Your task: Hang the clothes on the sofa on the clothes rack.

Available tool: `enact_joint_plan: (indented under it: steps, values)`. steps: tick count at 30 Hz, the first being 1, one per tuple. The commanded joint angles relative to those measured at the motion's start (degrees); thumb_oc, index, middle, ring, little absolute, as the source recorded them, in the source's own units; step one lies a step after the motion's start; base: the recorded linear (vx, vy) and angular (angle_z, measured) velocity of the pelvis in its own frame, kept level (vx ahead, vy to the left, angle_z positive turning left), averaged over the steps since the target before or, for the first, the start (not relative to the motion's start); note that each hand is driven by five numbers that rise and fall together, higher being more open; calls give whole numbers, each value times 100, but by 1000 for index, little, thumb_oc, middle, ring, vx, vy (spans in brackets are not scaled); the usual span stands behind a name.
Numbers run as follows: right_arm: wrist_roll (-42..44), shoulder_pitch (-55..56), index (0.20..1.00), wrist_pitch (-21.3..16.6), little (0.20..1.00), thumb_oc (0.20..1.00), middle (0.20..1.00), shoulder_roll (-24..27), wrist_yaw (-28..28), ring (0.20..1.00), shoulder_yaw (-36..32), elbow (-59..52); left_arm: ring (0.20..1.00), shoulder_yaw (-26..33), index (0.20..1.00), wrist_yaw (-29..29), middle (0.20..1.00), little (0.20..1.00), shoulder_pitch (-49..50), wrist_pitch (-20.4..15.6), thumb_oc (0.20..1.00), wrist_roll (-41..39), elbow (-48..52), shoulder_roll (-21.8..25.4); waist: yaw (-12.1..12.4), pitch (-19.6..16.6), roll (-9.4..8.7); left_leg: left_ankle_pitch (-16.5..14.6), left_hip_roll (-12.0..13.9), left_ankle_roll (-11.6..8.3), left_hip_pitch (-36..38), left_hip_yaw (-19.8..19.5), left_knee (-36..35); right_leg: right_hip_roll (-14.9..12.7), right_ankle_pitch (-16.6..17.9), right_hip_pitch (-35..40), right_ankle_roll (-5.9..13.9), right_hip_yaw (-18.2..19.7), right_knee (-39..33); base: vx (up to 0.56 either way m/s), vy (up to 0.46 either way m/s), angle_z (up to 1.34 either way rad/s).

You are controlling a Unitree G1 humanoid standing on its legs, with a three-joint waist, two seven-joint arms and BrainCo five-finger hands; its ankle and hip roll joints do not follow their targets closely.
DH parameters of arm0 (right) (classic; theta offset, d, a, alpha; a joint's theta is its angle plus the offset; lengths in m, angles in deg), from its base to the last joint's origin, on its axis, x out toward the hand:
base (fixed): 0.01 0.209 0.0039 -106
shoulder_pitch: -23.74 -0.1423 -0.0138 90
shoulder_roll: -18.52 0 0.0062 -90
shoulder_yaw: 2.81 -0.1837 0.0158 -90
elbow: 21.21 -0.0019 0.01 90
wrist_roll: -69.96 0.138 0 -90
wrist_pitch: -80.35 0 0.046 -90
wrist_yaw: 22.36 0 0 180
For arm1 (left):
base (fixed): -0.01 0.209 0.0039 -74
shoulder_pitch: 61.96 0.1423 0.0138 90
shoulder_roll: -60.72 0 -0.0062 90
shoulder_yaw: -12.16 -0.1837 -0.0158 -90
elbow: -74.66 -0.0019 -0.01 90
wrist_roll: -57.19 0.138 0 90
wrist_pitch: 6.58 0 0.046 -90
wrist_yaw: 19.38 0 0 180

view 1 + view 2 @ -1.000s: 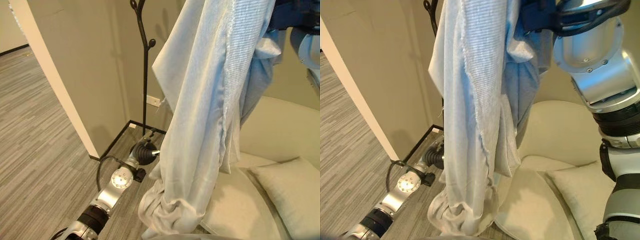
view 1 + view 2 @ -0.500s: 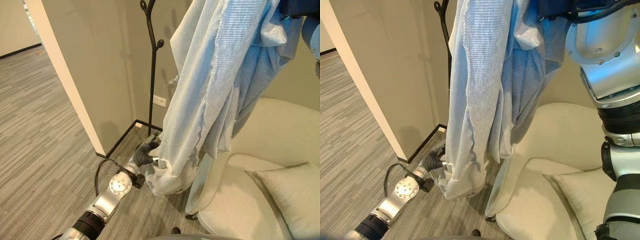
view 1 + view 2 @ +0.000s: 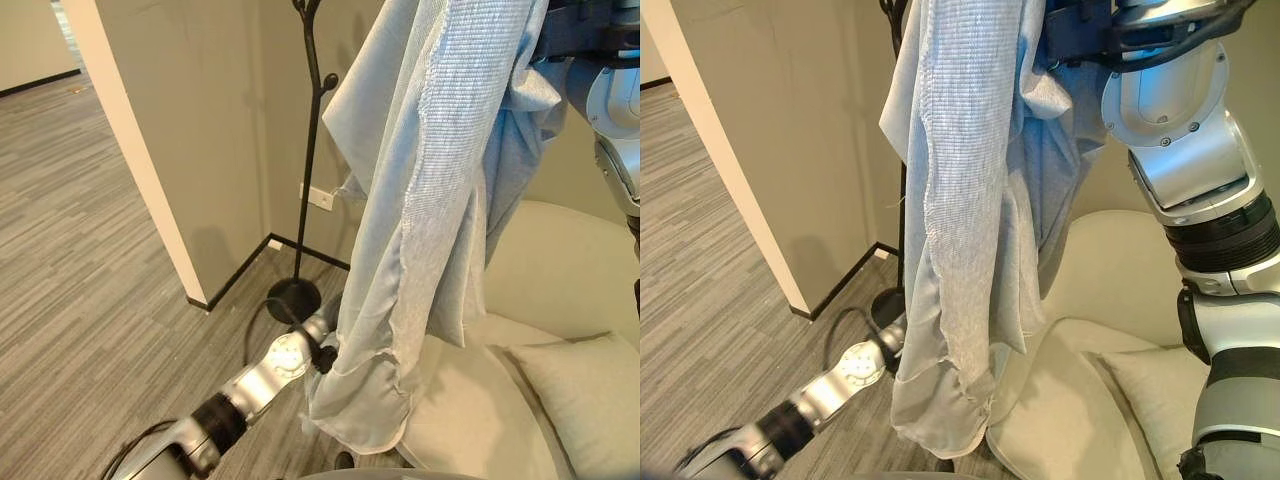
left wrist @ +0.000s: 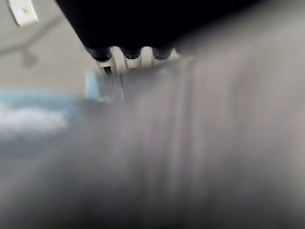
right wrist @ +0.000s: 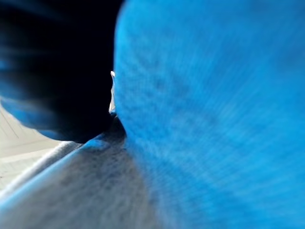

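Clothes [image 3: 440, 200] hang by rack [image 3: 308, 150] (corner, wood floor [image 3: 90, 240]) over sofa [image 3: 560, 290]; right hand grips them, left's grip can't be told.

silver-grey jointed arms with black ribbed bands and screws.

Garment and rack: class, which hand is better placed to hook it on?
Probably the right: that arm holds the garment up high, level with the clothes rack hooks. The left hand sits low by the hem.
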Motion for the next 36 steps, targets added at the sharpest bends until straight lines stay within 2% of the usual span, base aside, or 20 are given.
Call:
enact_joint_plan:
  steps: [1, 2, 3, 4, 9, 15, 19, 22, 23, 24, 27, 29, 30, 31, 32, 33, 34, 35, 36]
  values:
    - [491, -485, 200, -160, 200, 200, 200, 4, 149, 200, -213, 278, 200, -221, 200, -175, 200, 200, -431, -198, 200, 394, -390, -467, 1, 38, 15, -467, 196, -242, 229, 338, 2, 64, -353, 275, 300, -146, 20, -3, 15, -4]
    - [564, -510, 200, -160, 200, 200, 200, -7, 152, 200, -174, 186, 200, -222, 200, -298, 200, 200, -503, -119, 200, 378, -772, -720, -80, 35, 2, -474, 195, -240, 240, 377, 2, 72, -338, 258, 299, -97, 25, -2, 16, -4]
    - [565, -514, 200, -156, 200, 200, 200, -6, 152, 200, -163, 179, 200, -220, 200, -311, 200, 200, -516, -132, 200, 382, -811, -751, -77, 33, 13, -476, 195, -239, 240, 382, 2, 73, -337, 257, 300, -92, 24, -3, 11, -5]
    - [560, -467, 200, -110, 200, 200, 200, 41, 152, 200, -152, 13, 200, -23, 200, -482, 200, 200, -495, -55, 200, 96, -1043, -933, -126, 36, 20, -481, 197, -238, 250, 426, 2, 89, -323, 232, 298, -42, 26, -5, 0, -12]
    - [580, -236, 200, -89, 200, 200, 200, 335, 191, 200, -309, -168, 200, 547, 200, -810, 200, 200, -248, 17, 200, -304, -1004, -849, -100, 41, 36, -498, 206, -237, 277, 476, 2, 94, -309, 232, 297, -14, 14, 8, -4, -15]
    - [452, 472, 200, -163, 200, 200, 200, 1002, 294, 200, -950, -247, 200, 1671, 200, -1288, 200, 200, 409, -14, 200, 2, -146, -107, 48, 58, 124, -507, 193, -245, 296, 419, 2, 79, -364, 278, 312, -92, 8, 11, -10, 2]
    - [243, 1345, 200, -168, 200, 200, 200, 1285, 213, 200, -1606, -489, 200, 2758, 200, -1765, 200, 200, 927, -36, 200, 553, 628, 523, 123, 41, 195, -523, 191, -250, 340, 377, 2, 72, -411, 320, 316, -144, 8, 44, -36, 5]
    - [102, 2259, 200, -174, 200, 200, 200, 1222, 21, 200, -2218, -769, 200, 3620, 200, -2113, 200, 200, 1376, -33, 200, 1138, 1243, 954, 136, 18, 272, -540, 186, -255, 398, 367, 2, 83, -452, 365, 315, -151, 8, 52, -25, 9]
    - [98, 2343, 200, -161, 200, 200, 200, 1200, 13, 200, -2288, -811, 200, 3613, 200, -2106, 200, 200, 1402, -20, 200, 1140, 1271, 981, 142, 6, 245, -540, 185, -256, 401, 366, 2, 82, -454, 369, 314, -152, 8, 64, -39, 4]
    - [-37, 2796, 200, -155, 200, 200, 200, 1106, -99, 200, -2595, -931, 200, 4101, 200, -2295, 200, 200, 1566, -60, 200, 1593, 1614, 1240, 146, -2, 310, -573, 188, -260, 456, 375, 2, 90, -481, 398, 307, -141, 8, 64, -38, 1]
    - [-76, 3265, 200, -162, 200, 200, 200, 921, -290, 200, -2787, -1052, 200, 4587, 200, -2530, 200, 200, 1652, -115, 200, 2062, 1996, 1512, 144, -22, 386, -586, 174, -269, 518, 408, 38, 91, -504, 425, 297, -118, 13, 51, -43, -1]
    - [-98, 3459, 200, -137, 200, 200, 200, 776, -385, 200, -2869, -1147, 200, 4754, 200, -2579, 200, 200, 1723, -102, 200, 2208, 2151, 1589, 141, -1, 369, -643, 187, -281, 498, 434, 196, 90, -512, 439, 287, -93, 18, 5, -48, -5]
    - [-223, 3689, 200, -133, 200, 200, 200, 548, -486, 200, -2918, -1245, 200, 4955, 200, -2652, 200, 200, 1716, -133, 200, 2349, 2346, 1654, 159, 109, 374, -748, 212, -319, 302, 450, 715, 55, -535, 480, 254, -71, 37, -15, -45, -11]
    - [-226, 3707, 200, -126, 200, 200, 200, 534, -488, 200, -2936, -1260, 200, 4957, 200, -2648, 200, 200, 1722, -130, 200, 2350, 2356, 1664, 160, 104, 361, -763, 217, -320, 274, 451, 758, 54, -528, 472, 251, -70, 36, -39, -88, -13]
    - [-310, 3827, 200, -103, 200, 200, 200, 405, -532, 200, -2950, -1316, 200, 5034, 200, -2711, 200, 200, 1684, -156, 200, 2409, 2441, 1687, 186, 191, 324, -756, 246, -367, 49, 454, 1175, 12, -540, 498, 214, -55, 39, -72, -144, -16]
    - [-559, 4034, 200, -30, 200, 200, 200, 227, -559, 200, -3069, -1425, 200, 5120, 200, -2773, 200, 200, 1627, -186, 200, 2527, 2551, 1747, 260, 377, 247, -533, 431, -550, -486, 394, 2302, -21, -558, 573, 106, -75, 41, -31, -162, -10]
    - [-673, 4152, 200, -34, 200, 200, 200, 95, -554, 200, -3095, -1456, 200, 5139, 200, -2814, 200, 200, 1600, -206, 200, 2583, 2604, 1724, 288, 436, 266, -252, 529, -654, -632, 397, 2673, -36, -608, 641, 62, -92, 34, -27, -139, -14]
    - [-699, 4194, 200, -25, 200, 200, 200, 69, -552, 200, -3127, -1491, 200, 5130, 200, -2818, 200, 200, 1603, -205, 200, 2596, 2614, 1732, 285, 449, 255, -257, 567, -689, -697, 365, 2792, -13, -607, 640, 37, -108, 36, 62, -66, -7]
    - [-1032, 4389, 200, 41, 200, 200, 200, -113, -474, 200, -3242, -1509, 200, 5100, 200, -2861, 200, 200, 1547, -249, 200, 2656, 2640, 1685, 319, 556, 267, 298, 801, -939, -1013, 360, 3395, -51, -694, 791, -32, -185, 25, 50, -65, -9]
